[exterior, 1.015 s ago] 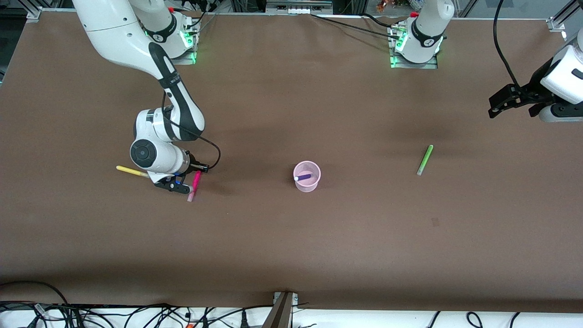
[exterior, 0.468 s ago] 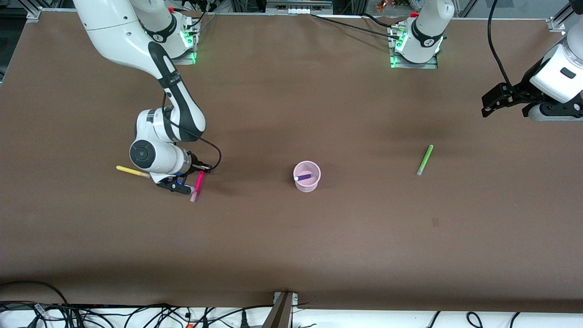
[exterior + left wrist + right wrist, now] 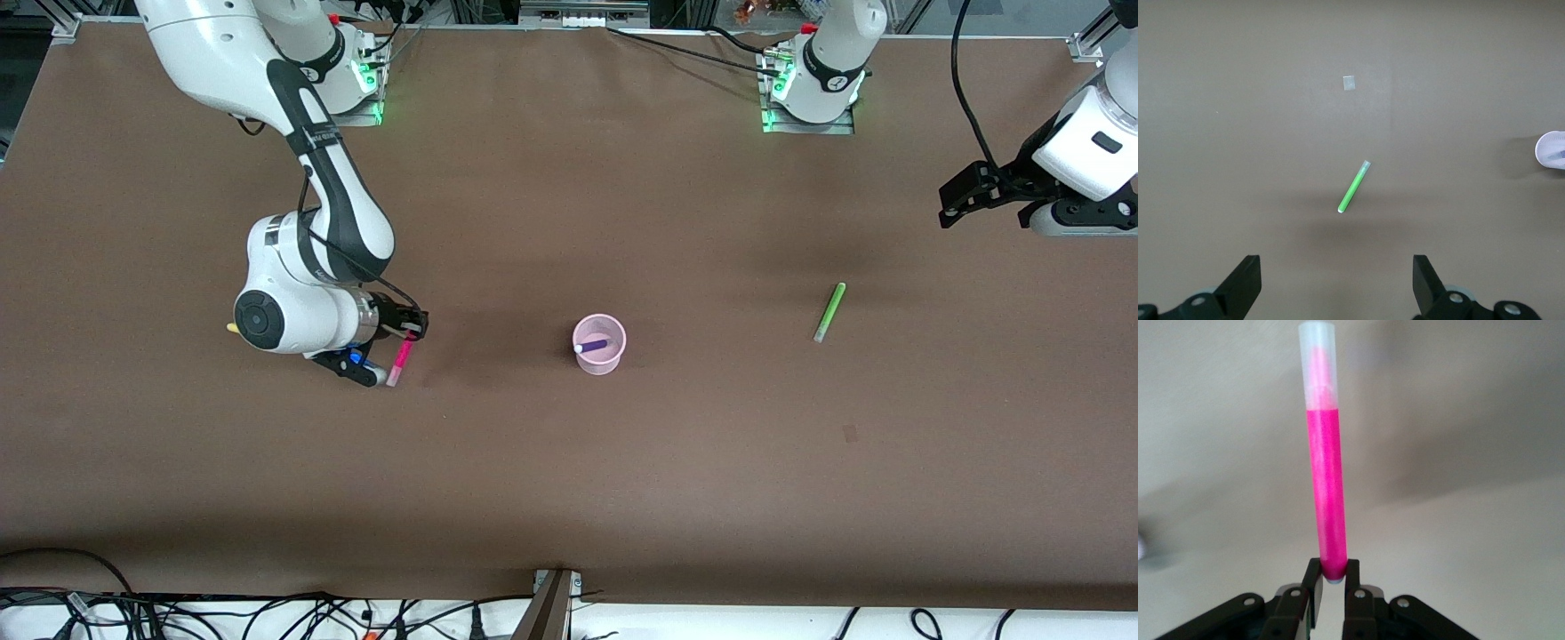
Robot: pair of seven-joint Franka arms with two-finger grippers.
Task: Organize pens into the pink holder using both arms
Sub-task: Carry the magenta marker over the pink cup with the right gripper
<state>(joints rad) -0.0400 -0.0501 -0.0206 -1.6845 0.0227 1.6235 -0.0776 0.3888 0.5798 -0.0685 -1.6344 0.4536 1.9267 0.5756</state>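
Note:
My right gripper [image 3: 397,345] is shut on the magenta-pink pen [image 3: 400,361] and holds it just above the table toward the right arm's end; in the right wrist view the pen [image 3: 1325,487] sticks out from between the fingers. The yellow pen [image 3: 231,328] is mostly hidden by the right arm. The pink holder [image 3: 599,345] stands mid-table with the dark purple pen [image 3: 593,345] in it. The light green pen [image 3: 829,312] lies toward the left arm's end, also in the left wrist view [image 3: 1353,187]. My left gripper [image 3: 956,197] is open in the air near the table's end.
A small pale patch [image 3: 1349,83] marks the table near the green pen. The holder's rim [image 3: 1553,148] shows at the edge of the left wrist view. Cables run along the table's front edge.
My right gripper has lifted the magenta-pink pen off the table and shifted a little toward the holder. The right arm now covers most of the yellow pen. The left gripper stayed nearly still.

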